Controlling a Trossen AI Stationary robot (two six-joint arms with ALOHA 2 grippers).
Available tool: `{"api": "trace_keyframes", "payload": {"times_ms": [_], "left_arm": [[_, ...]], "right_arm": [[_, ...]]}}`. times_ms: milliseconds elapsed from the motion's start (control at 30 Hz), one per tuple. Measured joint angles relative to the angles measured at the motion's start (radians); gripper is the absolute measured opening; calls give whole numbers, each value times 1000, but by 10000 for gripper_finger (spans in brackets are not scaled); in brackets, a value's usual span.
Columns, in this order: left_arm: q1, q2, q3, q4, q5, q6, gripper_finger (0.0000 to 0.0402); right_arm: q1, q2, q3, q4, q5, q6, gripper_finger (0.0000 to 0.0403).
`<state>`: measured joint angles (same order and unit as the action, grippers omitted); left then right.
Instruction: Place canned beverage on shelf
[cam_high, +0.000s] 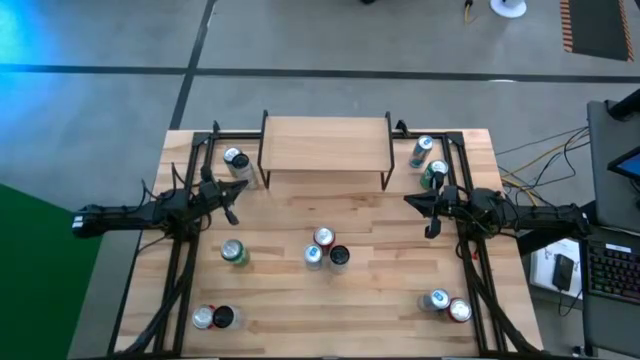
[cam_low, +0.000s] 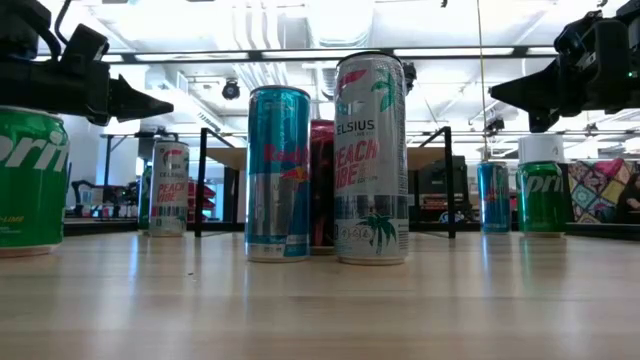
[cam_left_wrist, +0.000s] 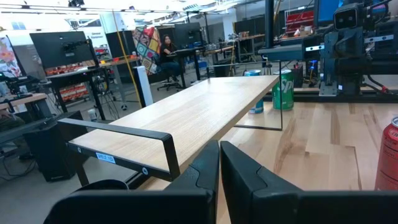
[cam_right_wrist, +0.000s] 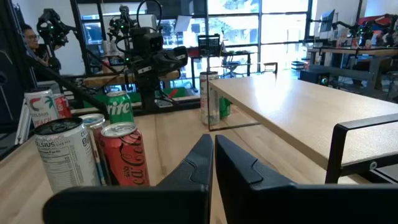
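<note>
The shelf (cam_high: 325, 145), a low light-wood board on thin black legs, stands at the table's far middle and holds nothing. Three cans stand together mid-table: a white Celsius (cam_low: 372, 160), a blue one (cam_low: 278, 172) and a red one (cam_low: 322, 185) behind them. A green Sprite can (cam_high: 233, 252) stands left of them. My left gripper (cam_high: 232, 198) hovers at the table's left, shut and level, its fingers (cam_left_wrist: 219, 168) pointing past the shelf. My right gripper (cam_high: 414, 202) hovers at the right, shut (cam_right_wrist: 212, 163), facing the middle cans.
Two cans stand left of the shelf, two cans (cam_high: 428, 162) to its right. Two more cans (cam_high: 213, 318) stand at the near left and two (cam_high: 448, 305) at the near right. Black frame rails (cam_high: 180, 270) run along both table sides.
</note>
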<state>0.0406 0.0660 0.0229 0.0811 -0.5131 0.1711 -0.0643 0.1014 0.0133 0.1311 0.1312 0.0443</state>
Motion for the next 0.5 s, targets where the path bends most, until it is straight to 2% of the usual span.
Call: {"api": "trace_keyframes", "payload": {"times_ms": [333, 500], "left_arm": [[0, 0, 0, 0, 0, 1, 0], [0, 0, 0, 0, -3, 205, 0]], "right_arm": [[0, 0, 0, 0, 0, 0, 9], [0, 0, 0, 0, 0, 0, 9]]}}
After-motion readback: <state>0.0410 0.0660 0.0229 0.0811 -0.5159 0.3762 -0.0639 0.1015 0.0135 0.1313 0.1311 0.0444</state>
